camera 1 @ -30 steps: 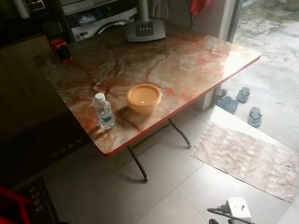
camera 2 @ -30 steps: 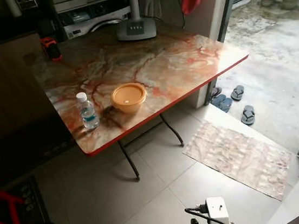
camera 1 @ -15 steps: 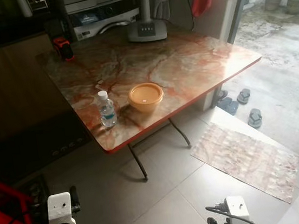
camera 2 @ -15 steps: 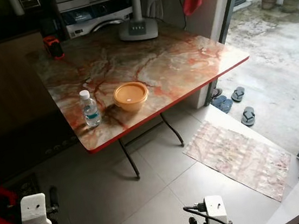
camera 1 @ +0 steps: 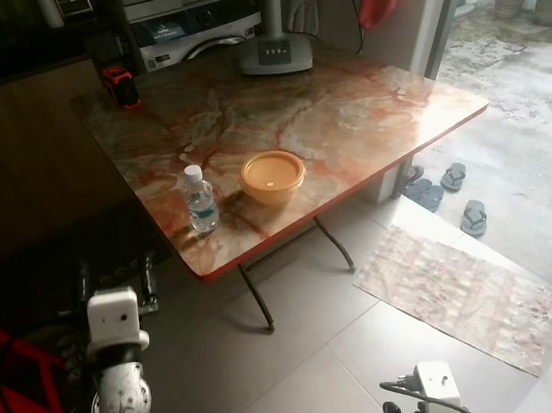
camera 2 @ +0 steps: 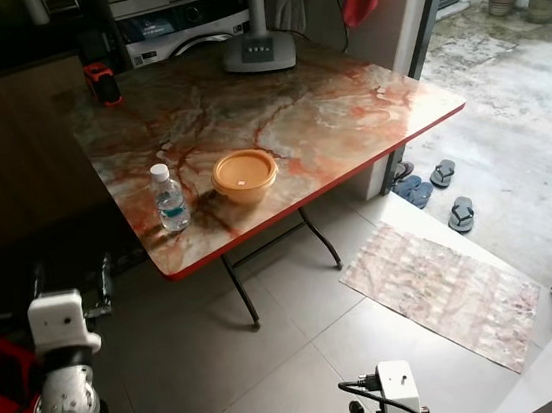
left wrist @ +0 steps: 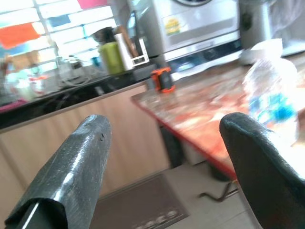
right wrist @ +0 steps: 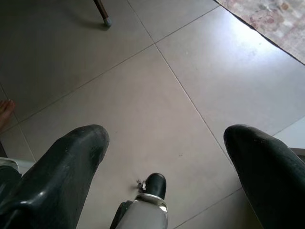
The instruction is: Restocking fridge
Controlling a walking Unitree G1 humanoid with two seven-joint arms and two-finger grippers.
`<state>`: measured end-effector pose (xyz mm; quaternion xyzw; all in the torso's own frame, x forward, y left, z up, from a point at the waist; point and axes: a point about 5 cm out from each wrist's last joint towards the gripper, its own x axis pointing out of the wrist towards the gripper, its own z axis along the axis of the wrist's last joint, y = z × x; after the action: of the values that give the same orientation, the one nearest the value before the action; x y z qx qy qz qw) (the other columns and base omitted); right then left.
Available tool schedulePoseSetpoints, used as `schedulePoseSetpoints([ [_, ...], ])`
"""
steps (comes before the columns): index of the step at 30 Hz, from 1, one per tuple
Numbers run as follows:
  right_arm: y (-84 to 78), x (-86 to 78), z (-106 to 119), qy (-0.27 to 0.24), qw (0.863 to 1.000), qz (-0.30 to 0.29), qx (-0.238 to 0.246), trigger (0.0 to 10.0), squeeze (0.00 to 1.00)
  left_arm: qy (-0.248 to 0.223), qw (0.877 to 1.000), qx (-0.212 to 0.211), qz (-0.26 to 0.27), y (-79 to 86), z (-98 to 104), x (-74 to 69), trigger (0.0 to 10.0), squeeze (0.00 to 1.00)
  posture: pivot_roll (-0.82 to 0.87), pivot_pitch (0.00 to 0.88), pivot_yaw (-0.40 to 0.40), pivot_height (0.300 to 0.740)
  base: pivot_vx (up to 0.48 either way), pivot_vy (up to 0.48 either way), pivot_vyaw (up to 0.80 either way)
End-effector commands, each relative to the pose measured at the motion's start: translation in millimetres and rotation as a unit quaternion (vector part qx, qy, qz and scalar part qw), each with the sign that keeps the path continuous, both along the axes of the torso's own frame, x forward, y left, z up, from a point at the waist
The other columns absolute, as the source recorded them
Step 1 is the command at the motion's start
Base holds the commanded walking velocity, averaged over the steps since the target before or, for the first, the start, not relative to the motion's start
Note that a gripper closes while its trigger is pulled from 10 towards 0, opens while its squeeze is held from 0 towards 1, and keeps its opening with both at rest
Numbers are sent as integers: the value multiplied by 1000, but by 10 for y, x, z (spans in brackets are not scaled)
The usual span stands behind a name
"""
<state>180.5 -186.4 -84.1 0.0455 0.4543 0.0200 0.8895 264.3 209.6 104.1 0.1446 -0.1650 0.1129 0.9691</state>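
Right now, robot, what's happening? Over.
Left gripper open, raised short of the table. Right gripper open, hanging over floor tiles. Clear plastic water bottle upright beside orange round bowl on marble-patterned table. Nothing blocking.

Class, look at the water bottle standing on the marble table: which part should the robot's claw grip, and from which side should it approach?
Probably the water bottle at mid-body, around its label. It stands upright near the table edge facing the robot, with the orange bowl on its right. The raised, open left claw could come in level from the near-left side.

Marbled red-edged tabletop (camera 1: 346, 117) has a water bottle (camera 1: 200, 201) near the front edge, orange bowl (camera 1: 272, 177) just beside it, fan base (camera 1: 275, 53) and a small red-black thing (camera 1: 120, 87) at the back.
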Motion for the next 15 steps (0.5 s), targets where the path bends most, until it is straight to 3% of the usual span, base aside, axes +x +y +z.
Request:
schedulePoseSetpoints([
  [1, -25, -19, -4, 1, 1000, 3, -3, 10000, 0, -11, 1000, 0, -15, -59, 103, 38, 10000, 0, 62, 0, -23, 740, 0, 0, 0],
  [9, -25, -37, -12, 2, 1000, 3, -3, 10000, 0, -71, 994, 4, -81, -293, 577, 111, 10000, 0, 67, 0, -18, 740, 0, 0, 0],
  [15, -20, -12, -2, 1, 1000, 12, -4, 10000, 0, -87, 994, -5, -63, -273, 763, 165, 10000, 0, 83, 0, -20, 740, 0, 0, 0],
])
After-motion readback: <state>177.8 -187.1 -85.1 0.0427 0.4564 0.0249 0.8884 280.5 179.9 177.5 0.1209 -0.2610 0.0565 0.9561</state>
